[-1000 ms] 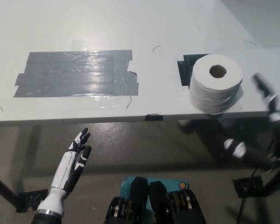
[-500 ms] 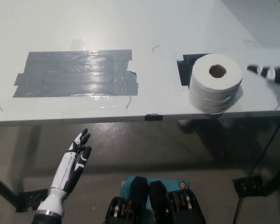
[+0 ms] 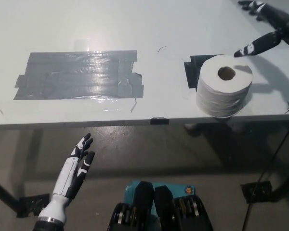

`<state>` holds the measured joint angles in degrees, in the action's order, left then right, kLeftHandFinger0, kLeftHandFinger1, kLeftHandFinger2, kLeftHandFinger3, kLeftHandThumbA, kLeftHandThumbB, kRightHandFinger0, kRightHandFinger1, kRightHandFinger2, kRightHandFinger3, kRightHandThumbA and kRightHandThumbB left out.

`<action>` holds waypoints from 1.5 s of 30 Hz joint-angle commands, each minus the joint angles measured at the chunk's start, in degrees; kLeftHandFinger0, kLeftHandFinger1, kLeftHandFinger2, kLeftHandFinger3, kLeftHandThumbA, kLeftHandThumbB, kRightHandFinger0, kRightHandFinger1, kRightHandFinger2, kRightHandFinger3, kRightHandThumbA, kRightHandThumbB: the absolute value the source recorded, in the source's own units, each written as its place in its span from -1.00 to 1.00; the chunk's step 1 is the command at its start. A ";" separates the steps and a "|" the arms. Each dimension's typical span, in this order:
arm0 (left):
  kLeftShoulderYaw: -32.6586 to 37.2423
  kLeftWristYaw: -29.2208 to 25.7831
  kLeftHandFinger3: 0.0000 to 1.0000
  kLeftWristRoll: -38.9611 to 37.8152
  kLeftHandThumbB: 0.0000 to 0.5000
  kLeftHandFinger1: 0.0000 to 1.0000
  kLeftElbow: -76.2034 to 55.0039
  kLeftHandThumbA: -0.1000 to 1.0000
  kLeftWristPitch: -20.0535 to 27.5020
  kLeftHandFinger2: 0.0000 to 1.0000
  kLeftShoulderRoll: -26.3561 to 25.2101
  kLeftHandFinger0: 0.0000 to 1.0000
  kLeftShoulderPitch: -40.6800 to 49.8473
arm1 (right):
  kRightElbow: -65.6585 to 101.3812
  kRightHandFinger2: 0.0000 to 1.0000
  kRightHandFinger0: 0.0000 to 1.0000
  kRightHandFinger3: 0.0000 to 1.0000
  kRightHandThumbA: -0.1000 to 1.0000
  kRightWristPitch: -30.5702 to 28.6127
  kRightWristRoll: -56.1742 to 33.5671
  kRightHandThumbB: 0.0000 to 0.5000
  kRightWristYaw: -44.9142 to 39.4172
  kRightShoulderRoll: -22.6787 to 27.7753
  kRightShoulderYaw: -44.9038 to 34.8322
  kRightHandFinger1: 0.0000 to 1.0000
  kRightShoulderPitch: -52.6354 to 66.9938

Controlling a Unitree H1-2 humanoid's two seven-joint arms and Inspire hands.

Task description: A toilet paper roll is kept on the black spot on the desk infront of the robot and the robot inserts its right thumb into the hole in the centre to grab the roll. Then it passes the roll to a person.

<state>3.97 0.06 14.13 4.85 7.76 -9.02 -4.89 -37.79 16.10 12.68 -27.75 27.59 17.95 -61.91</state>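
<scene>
The toilet paper roll [image 3: 224, 92] stands untouched on the black spot [image 3: 193, 70] near the desk's [image 3: 111, 29] front right edge, so grabbing and handover remain; the black right hand [image 3: 267, 26], fingers spread, hovers beyond it, partly cut off, while the white left hand [image 3: 76, 168] is held open in front of the desk
</scene>
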 commanded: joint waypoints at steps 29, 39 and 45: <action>0.71 1.03 1.00 -0.34 -0.63 1.00 -4.34 1.00 1.22 1.00 -0.33 1.00 -0.50 | -33.34 1.00 1.00 1.00 1.00 -2.25 7.85 0.41 -24.07 -6.71 15.13 1.00 -25.31; 0.69 1.40 1.00 -0.54 -0.53 1.00 -3.84 1.00 1.38 1.00 -0.27 1.00 -1.33 | -35.23 1.00 1.00 1.00 1.00 -4.18 9.59 0.48 -21.98 -5.54 14.96 1.00 -24.98; 0.67 1.44 1.00 -0.49 -0.54 1.00 -3.83 1.00 1.40 1.00 -0.18 1.00 -1.43 | -34.93 1.00 1.00 1.00 1.00 -4.38 8.54 0.60 -19.70 -5.89 12.39 1.00 -24.17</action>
<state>4.66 1.36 14.15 2.29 7.80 -9.02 -4.98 -73.02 13.11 21.34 -50.12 20.56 32.34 -82.98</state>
